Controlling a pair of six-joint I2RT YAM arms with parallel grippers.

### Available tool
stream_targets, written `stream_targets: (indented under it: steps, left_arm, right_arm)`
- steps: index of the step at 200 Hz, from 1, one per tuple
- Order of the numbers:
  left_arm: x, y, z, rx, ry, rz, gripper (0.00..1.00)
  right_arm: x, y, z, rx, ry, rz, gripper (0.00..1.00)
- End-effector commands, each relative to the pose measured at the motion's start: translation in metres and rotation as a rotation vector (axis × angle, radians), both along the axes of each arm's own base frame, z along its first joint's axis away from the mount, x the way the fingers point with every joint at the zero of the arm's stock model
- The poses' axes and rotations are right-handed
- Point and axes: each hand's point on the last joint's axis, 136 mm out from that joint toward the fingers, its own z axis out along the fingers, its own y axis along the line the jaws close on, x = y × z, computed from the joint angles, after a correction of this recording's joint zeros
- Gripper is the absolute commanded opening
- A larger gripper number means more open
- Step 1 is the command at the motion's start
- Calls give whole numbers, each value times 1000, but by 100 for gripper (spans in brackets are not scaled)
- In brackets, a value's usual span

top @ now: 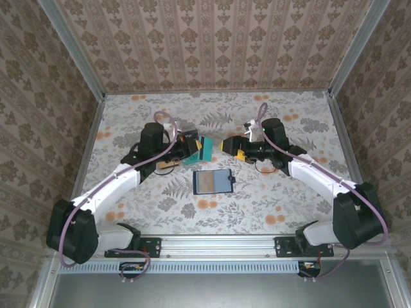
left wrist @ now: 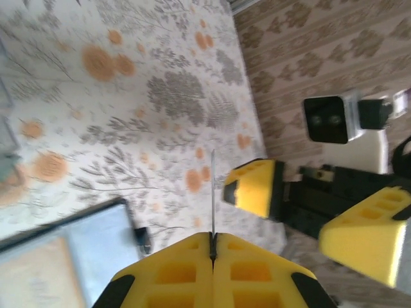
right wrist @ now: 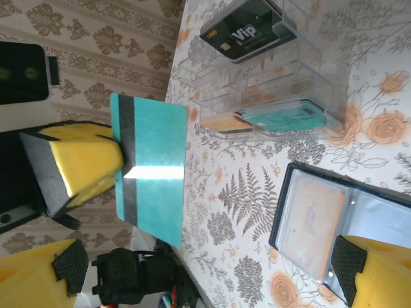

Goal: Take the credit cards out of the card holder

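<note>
The flower-and-fern tabletop (top: 289, 192) carries everything. The two arms meet above its middle.

The clear tray (right wrist: 302, 77) stands at the far left. In the top view the left arm hides most of it, and in the right wrist view the frame's edge cuts off its upper corner.

The card holder (top: 212, 182) lies open and flat on the tabletop, on the near side of the two sets of fingers and between the arms. In the left wrist view it is blurred and cut off at the bottom corner. In the right wrist view one of the right arm's own fingers covers its lower corner. An orange-tan card (right wrist: 308, 215) sits in its left pocket, and any print on it is too faint to read.

The left fingers (left wrist: 213, 247) are pressed together on a teal card (right wrist: 151, 170) with a black stripe, held upright in the air and seen edge-on from the left wrist.

The right fingers (top: 231, 146) are spread wide, holding nothing, just beside that card.

In the tray, a black card (right wrist: 247, 29) reads "Vip". A second teal one (right wrist: 289, 115) lies lower down, its small print illegible.
</note>
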Motion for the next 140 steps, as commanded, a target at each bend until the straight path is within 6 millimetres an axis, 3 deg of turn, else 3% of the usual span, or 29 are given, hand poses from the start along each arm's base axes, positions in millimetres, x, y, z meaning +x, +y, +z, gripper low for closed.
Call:
stream_targets:
  steps: [1,42,76,109,140]
  left_arm:
    - [-10,33,-30,300,-49,-34,0]
    - [3,54,-32,550,-250,-101,0]
    - [8,51,-31,739,-483,-280,0]
    - [6,41,-43,922,-654,-499,0]
    - [15,39,-65,1068,-698,-635,0]
  right_arm:
    - [-3,-16,-5,-95,-32,-45,100]
    - [-4,-28,-3,-150,-61,-86,100]
    - [-4,-33,-3,-167,-73,-102,100]
    - [-4,-37,-1,-176,-82,-115,100]
    - [-4,-43,1,-189,-91,-134,100]
